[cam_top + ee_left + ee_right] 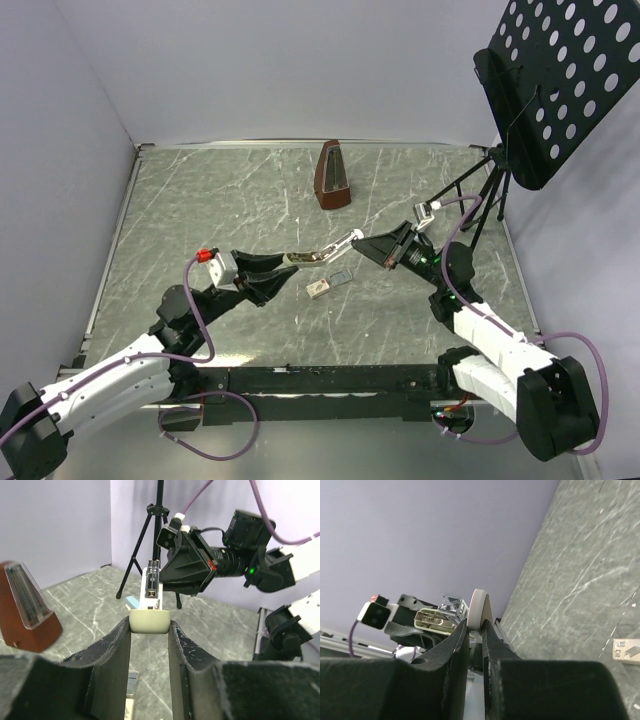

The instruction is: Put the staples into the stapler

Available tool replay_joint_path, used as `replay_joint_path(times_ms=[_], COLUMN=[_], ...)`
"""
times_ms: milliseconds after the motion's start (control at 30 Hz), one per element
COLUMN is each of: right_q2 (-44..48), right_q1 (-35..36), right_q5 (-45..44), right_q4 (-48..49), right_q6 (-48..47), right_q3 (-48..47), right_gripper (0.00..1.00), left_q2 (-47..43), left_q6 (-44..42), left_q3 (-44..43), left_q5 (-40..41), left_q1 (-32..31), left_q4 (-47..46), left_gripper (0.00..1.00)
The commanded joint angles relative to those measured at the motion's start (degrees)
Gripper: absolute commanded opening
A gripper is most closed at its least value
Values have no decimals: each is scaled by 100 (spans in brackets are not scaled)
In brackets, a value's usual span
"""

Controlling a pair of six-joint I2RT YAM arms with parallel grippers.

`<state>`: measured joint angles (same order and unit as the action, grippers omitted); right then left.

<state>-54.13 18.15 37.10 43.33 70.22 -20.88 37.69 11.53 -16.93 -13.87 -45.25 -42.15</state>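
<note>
The stapler [322,254] hangs in the air over the middle of the table, swung open and held from both ends. My left gripper [268,272] is shut on its cream rear end [149,620], with the chrome staple channel [151,582] running away from the fingers. My right gripper [366,243] is shut on the white tip of the top cover [479,609]. In the right wrist view the cream body [434,620] and the chrome rail [451,602] show just left of my fingers. The staples box [320,290] lies on the table under the stapler and also shows at the right edge [626,651].
A brown metronome [332,177] stands at the back centre of the grey marble table [200,200]. A black perforated music stand [555,80] on a tripod [155,535] rises at the back right. A raised rim [118,230] borders the table.
</note>
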Motion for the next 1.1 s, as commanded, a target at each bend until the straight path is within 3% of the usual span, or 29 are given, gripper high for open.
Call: replay_joint_path(times_ms=[0, 333, 367, 400, 500, 667, 800, 933, 1067], right_q2=[-106, -519, -563, -668, -748, -582, -283, 112, 43], right_q1=[-251, -224, -224, -216, -216, -216, -216, -119, 433], right_q5=[-344, 253, 323, 385, 552, 623, 631, 956, 1911], right_q4=[968, -88, -79, -44, -210, -886, -1956, -2311, -2856], right_q6=[432, -657, -702, -737, -1034, -1580, -2947, -4215, -5516], right_q3=[-21, -443, -452, -443, -425, -539, -986, -1268, -1778], right_gripper=[0, 0, 6, 24, 46, 53, 60, 66, 69], left_q2=[-122, -122, -113, -104, -60, -104, -43, 45, 124], left_q6=[640, 535, 526, 526, 473, 324, 43, -220, -388], left_q3=[225, -205, -301, -346, -565, -733, -952, -1251, -1392], left_q5=[472, 604, 605, 613, 622, 622, 263, -212, -782], left_q1=[25, 25, 25, 25, 25, 25, 34, 34, 34], left_q4=[-926, -373, -286, -224, 92, 444, 1075, 1524, 1719], left_gripper=[2, 1, 1, 1, 1, 1, 1, 1, 1])
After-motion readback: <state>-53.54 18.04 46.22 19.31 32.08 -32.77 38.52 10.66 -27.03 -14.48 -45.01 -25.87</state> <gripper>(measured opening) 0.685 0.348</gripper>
